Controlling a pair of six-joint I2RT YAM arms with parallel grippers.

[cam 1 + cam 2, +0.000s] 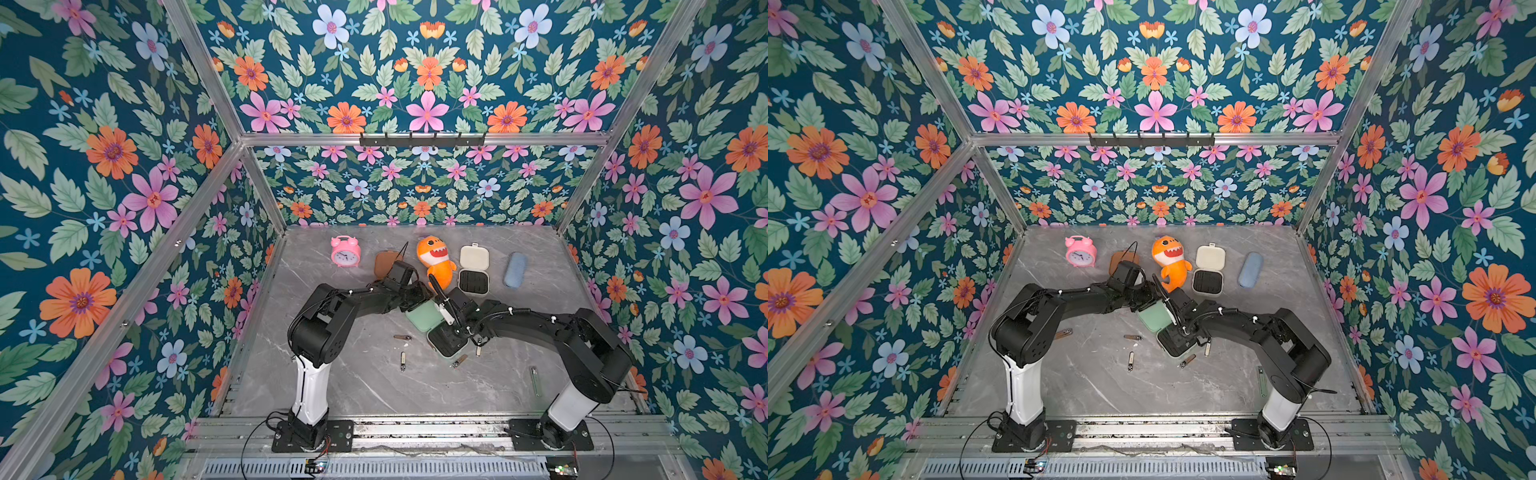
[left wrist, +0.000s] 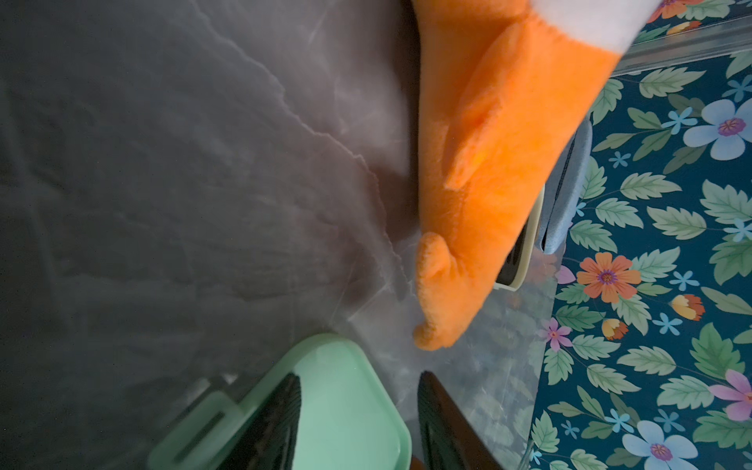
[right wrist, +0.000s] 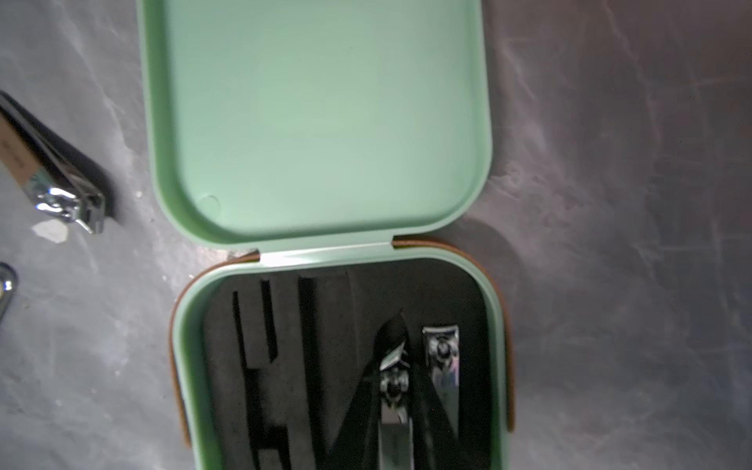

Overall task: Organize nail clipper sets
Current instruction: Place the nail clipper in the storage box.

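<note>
Left claw (image 2: 360, 378) low, jaws parted; right claw (image 3: 396, 337) pinched tight — both angled downward.

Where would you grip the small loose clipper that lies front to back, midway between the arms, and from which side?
Grip the clipper mid-length, across its narrow width, straight down from above. It lies flat on the table, so only its top is open to approach, and its two long sides are the faces to pinch. Nothing touches it.
</note>
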